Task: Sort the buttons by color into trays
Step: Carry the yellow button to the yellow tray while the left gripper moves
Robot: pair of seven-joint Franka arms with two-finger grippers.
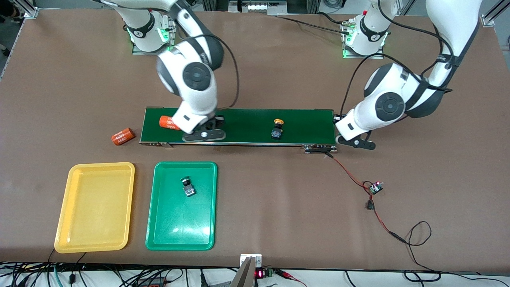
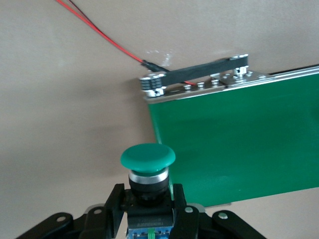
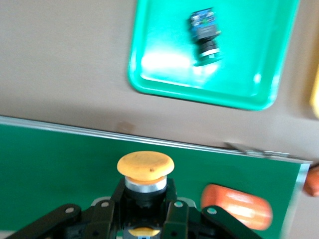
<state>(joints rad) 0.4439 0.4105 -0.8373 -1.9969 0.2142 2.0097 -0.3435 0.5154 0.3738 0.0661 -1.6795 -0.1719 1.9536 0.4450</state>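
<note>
My right gripper [image 3: 144, 191] is shut on a yellow-capped button [image 3: 145, 166], high over the conveyor belt [image 1: 247, 125] toward the right arm's end, where the gripper hides it in the front view [image 1: 204, 134]. My left gripper [image 2: 148, 196] is shut on a green-capped button [image 2: 148, 157], just off the belt's end toward the left arm, hidden by the gripper in the front view [image 1: 358, 142]. A second yellow button [image 1: 277, 128] lies on the belt. A second green button [image 1: 188, 186] lies in the green tray [image 1: 179, 223]. The yellow tray [image 1: 95, 207] beside it holds nothing.
An orange "4680" cylinder [image 1: 168, 122] lies on the belt beside my right gripper. Another cylinder [image 1: 121, 136] lies on the table off that belt end. Red and black wires run from the belt's other end to a small circuit board [image 1: 375, 187].
</note>
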